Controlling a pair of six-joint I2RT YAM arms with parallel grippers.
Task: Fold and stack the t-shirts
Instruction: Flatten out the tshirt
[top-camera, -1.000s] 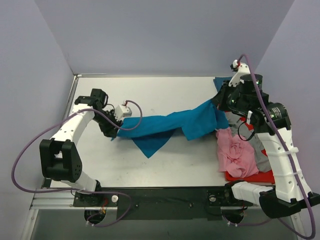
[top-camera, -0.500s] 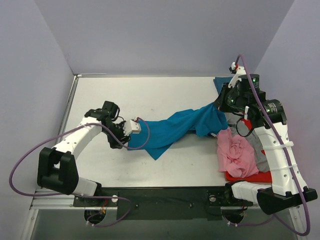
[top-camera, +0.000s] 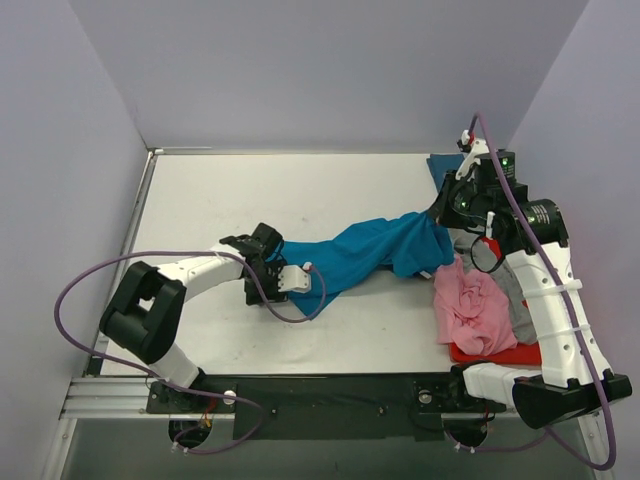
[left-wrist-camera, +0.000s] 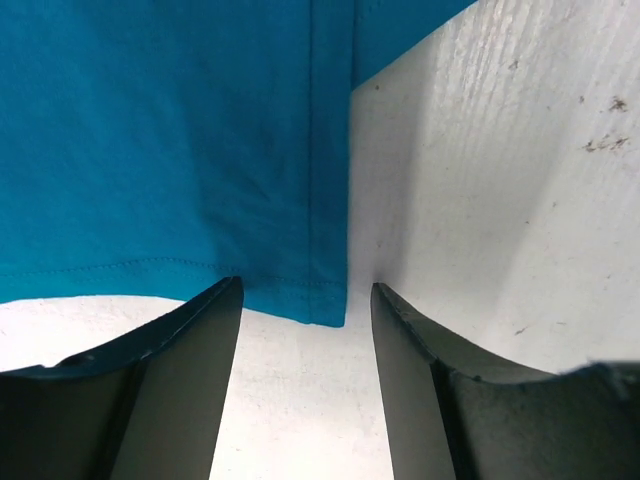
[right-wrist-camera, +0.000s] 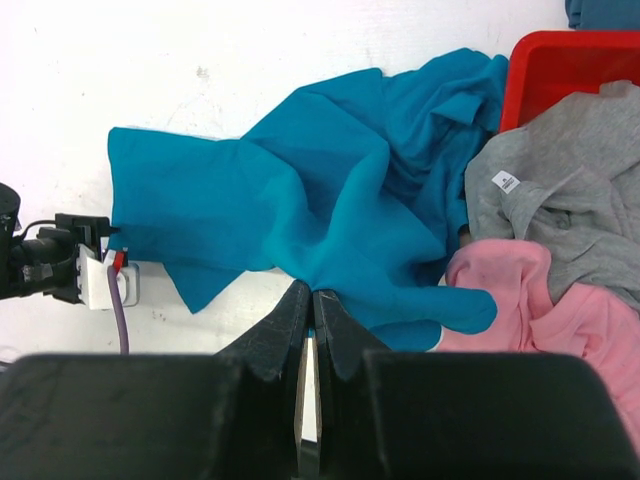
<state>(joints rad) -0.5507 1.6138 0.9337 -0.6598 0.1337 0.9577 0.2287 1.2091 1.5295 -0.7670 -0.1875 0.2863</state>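
A teal-blue t-shirt (top-camera: 365, 250) lies stretched across the table's middle, its right end lifted. My right gripper (top-camera: 441, 208) is shut on a fold of that cloth, as the right wrist view (right-wrist-camera: 310, 296) shows, and holds it above the shirt pile. My left gripper (top-camera: 262, 278) is low at the shirt's left end. Its jaws are open and empty (left-wrist-camera: 305, 288), with the shirt's hem corner (left-wrist-camera: 325, 305) lying on the table just ahead between the fingertips. A pink t-shirt (top-camera: 468, 312) and a grey t-shirt (top-camera: 516, 300) lie crumpled at the right.
The pink and grey shirts lie on a red plastic tray (top-camera: 500, 353) at the near right, its rim also in the right wrist view (right-wrist-camera: 560, 55). Another teal-blue cloth (top-camera: 444, 163) lies at the back right corner. Purple cables loop from both arms. Grey walls enclose the table.
My left arm swung toward the near middle, and the shirt's left end went with it and bunched shorter. The left jaws now stand open off the hem. My right gripper kept its grip, barely moving.
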